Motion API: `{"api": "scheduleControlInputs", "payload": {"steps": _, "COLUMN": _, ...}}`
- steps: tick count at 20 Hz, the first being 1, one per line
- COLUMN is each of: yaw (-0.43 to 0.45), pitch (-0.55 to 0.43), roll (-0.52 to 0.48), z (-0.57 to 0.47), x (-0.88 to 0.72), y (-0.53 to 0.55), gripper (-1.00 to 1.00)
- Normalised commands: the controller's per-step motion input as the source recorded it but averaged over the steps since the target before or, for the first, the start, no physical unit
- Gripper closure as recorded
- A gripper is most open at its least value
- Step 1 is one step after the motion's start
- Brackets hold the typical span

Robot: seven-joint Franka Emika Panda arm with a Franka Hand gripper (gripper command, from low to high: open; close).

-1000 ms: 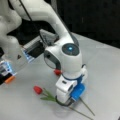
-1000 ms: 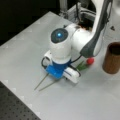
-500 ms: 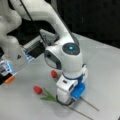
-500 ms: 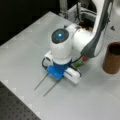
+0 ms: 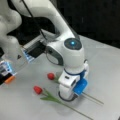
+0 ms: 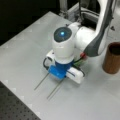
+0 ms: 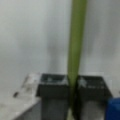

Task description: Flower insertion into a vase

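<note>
Both front views are looking down from opposite sides, sharing the table (image 5: pixel 105 65) (image 6: pixel 27 50); the wrist camera is hugging a green stem (image 7: pixel 75 45) running toward 12 o'clock.

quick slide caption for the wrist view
Wrist view: hand down at the table, fingers closed on a green flower stem.

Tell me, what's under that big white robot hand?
Two red flowers lie on the table. The gripper is shut on the flower stem. The second flower lies beside the hand.
</note>
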Motion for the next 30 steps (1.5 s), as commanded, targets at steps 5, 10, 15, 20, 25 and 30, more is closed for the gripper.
{"api": "scheduleControlInputs", "payload": {"steps": 5, "yaw": -0.099, "pitch": -0.039, "roll": 0.062, "z": 0.37, "x": -0.25, "y": 0.07, "gripper": 1.00}}
{"api": "scheduleControlInputs", "payload": {"steps": 10, "yaw": -0.113, "pitch": -0.066, "roll": 0.020, "z": 0.41, "x": -0.37, "y": 0.10, "gripper": 1.00}}
{"api": "scheduleControlInputs", "payload": {"steps": 15, "yaw": -0.096, "pitch": -0.184, "roll": 0.042, "z": 0.25, "x": -0.41, "y": 0.17, "gripper": 1.00}}
{"api": "scheduleControlInputs", "payload": {"steps": 20, "yaw": -0.121, "pitch": -0.151, "roll": 0.107, "z": 0.26, "x": -0.46, "y": 0.25, "gripper": 1.00}}
{"api": "scheduleControlInputs", "payload": {"steps": 25, "yaw": -0.145, "pitch": -0.083, "roll": 0.155, "z": 0.16, "x": -0.47, "y": 0.25, "gripper": 1.00}}
{"api": "scheduleControlInputs", "payload": {"steps": 30, "yaw": -0.119, "pitch": -0.041, "roll": 0.153, "z": 0.11, "x": -0.51, "y": 0.37, "gripper": 1.00}}
